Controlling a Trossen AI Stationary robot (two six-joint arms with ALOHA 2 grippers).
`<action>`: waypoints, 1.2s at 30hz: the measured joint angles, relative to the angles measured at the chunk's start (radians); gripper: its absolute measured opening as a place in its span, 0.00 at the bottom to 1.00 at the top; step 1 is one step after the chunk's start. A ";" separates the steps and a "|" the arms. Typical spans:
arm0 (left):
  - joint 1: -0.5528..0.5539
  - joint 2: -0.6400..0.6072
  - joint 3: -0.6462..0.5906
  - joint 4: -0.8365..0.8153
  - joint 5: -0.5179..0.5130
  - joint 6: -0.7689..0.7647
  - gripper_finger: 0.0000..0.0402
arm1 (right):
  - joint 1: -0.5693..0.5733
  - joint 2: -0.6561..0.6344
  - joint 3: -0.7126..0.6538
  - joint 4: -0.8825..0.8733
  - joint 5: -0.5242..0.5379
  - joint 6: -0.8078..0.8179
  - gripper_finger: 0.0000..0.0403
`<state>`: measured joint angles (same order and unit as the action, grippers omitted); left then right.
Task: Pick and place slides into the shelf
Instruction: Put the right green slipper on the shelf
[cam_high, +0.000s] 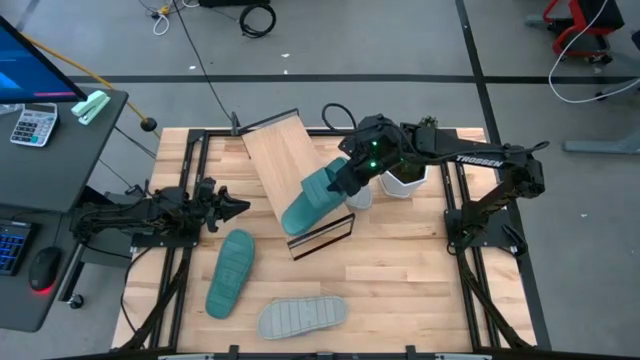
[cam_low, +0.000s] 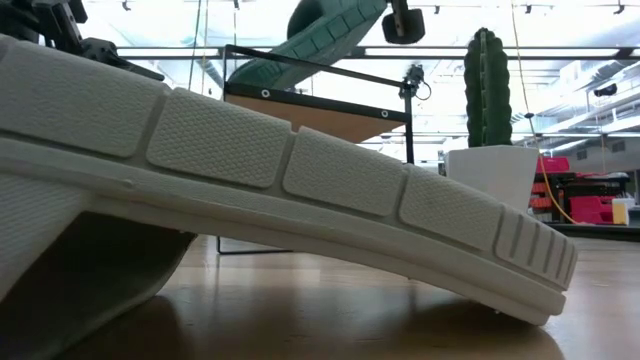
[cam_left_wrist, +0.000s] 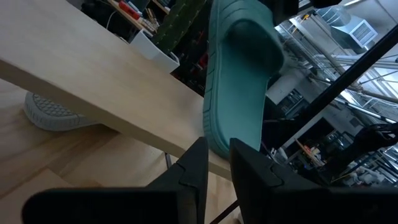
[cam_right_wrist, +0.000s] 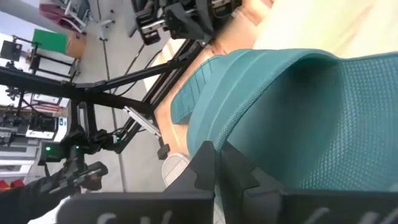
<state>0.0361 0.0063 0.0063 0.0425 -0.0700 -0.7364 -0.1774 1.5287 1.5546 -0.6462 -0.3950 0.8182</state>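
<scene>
Teal slide (cam_high: 312, 203) overhanging shelf (cam_high: 290, 165) edge

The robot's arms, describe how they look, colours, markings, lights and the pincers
Both arms are dark, near-black, jointed segments. The right arm carries white TROSSEN lettering along its forearm and small green lights glowing near its wrist. The left arm looks matte black and angular. Each ends in a two-finger pincer: left pincer and right pincer both have black, blocky fingers with angular tips.

txt: "TROSSEN" | on: right arm (cam_high: 480, 160) | other txt: none legible
</scene>
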 joint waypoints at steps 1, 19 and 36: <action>0.000 0.000 0.000 0.000 0.000 0.000 0.18 | 0.000 -0.001 -0.013 -0.002 -0.004 0.003 0.01; 0.000 0.000 0.000 -0.002 0.000 0.000 0.18 | 0.004 0.001 -0.209 0.021 0.011 -0.009 0.01; 0.000 0.000 0.000 -0.002 -0.006 0.000 0.19 | 0.003 0.001 -0.251 0.013 0.031 -0.035 0.01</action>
<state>0.0363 0.0063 0.0065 0.0406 -0.0757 -0.7365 -0.1745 1.5295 1.3033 -0.6329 -0.3645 0.7829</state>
